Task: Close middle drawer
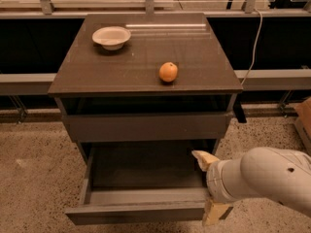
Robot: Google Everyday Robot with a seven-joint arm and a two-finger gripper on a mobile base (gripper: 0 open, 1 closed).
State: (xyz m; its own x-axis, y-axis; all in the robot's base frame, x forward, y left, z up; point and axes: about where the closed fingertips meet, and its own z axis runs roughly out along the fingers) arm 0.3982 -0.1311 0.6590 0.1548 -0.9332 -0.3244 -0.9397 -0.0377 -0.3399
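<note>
The middle drawer is pulled far out of the dark cabinet, and its shallow box is empty inside. The top drawer front above it sits nearly flush. My gripper is at the drawer's front right corner, on the end of my white arm, which comes in from the right. One tan fingertip is over the inside of the drawer box. The other is outside, against the right end of the slab front. The jaws stand apart and hold nothing. The lowest drawer is hidden under the open one.
An orange and a white bowl sit on the cabinet top. A grey rail runs behind the cabinet on both sides. A cardboard box stands at the right edge. The floor is speckled terrazzo.
</note>
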